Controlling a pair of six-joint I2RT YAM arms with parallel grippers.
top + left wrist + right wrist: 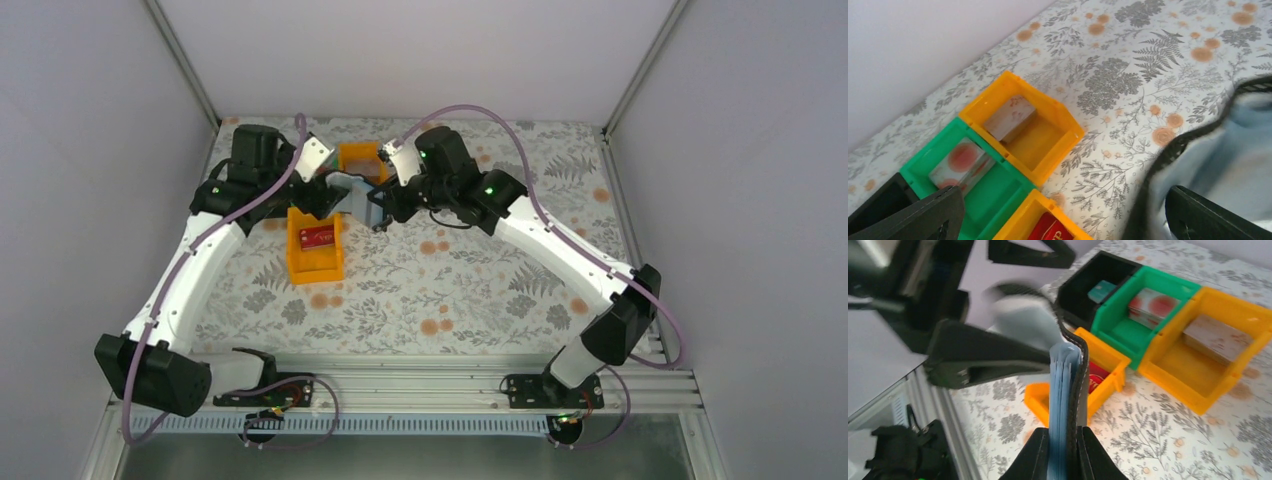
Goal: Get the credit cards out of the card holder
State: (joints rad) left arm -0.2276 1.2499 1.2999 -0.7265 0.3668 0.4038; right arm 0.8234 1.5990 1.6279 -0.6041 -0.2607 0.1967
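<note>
Right gripper point(1063, 432) pinches the card holder point(1063, 380); left gripper point(1065, 195) spread. Orange tray point(318, 268) at its 7 o'clock holds a red credit card point(317, 236).

Printed cloth by the look of it on the bench point(1128, 75), matt, all ferns and orange blooms, and the orange tray point(1045, 145), green tray point(1003, 192) and black tray point(1071, 299) are smooth moulded plastic with a slight sheen. The card holder point(1068, 390) shows a soft pale-blue lining and a dark stitched, leathery edge. The red card point(1048, 231) is glossy, and the jaws of the right gripper point(1064, 435) are matt black plastic.
</note>
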